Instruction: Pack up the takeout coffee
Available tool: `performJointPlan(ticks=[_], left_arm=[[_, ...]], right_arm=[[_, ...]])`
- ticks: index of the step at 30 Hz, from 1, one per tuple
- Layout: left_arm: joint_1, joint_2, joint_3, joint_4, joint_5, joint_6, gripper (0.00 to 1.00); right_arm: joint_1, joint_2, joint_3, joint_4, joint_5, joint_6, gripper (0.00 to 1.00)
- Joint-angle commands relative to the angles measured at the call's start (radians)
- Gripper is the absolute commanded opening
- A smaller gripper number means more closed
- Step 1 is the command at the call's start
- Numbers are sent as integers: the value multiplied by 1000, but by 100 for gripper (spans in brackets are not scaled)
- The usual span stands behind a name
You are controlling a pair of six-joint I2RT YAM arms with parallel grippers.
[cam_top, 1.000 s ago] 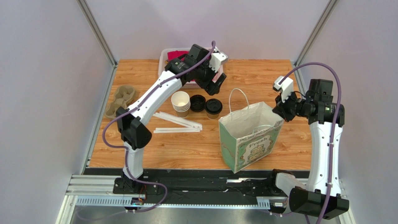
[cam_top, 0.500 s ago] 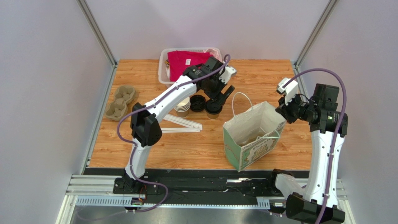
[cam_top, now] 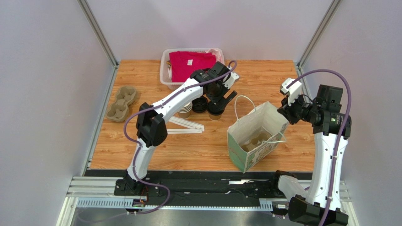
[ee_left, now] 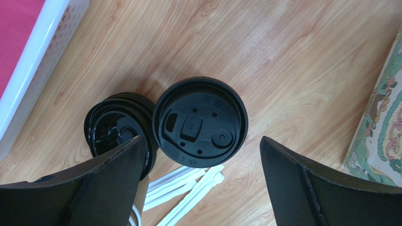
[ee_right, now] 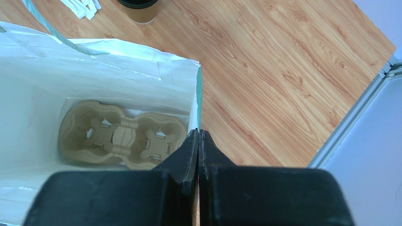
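Squarely beneath splayed left gripper (ee_left: 202,139), takeout coffee (ee_left: 199,121)

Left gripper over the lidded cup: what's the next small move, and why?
Probably lower the left gripper straight down: its jaws stand open either side of the takeout coffee, above its lid, nothing held. The right gripper pinches the paper bag rim, holding it open.

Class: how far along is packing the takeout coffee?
Done: the lid is on the cup, and a cardboard tray lies in the bag. In hand: right tool pinches the bag's rim; open left tool hovers over the cup. Left: grasp the cup and bag it.
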Motion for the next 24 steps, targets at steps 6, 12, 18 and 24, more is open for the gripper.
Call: performJointPlan(ticks=[6,12,18,24], left_arm=[[-1,35,10,-23,-1,27,99],[-1,45,10,-26,8,32,98],[-1,55,7,-26,-1,41,97],[-1,65,11,-23,-8,52,96]], right_arm=[[-6,-10,1,33,-35,15,0],[-7,-5,4,34,-40,15,0],[-6,-2,4,28,-38,16,0],[-6,2,1,27,-46,13,0]])
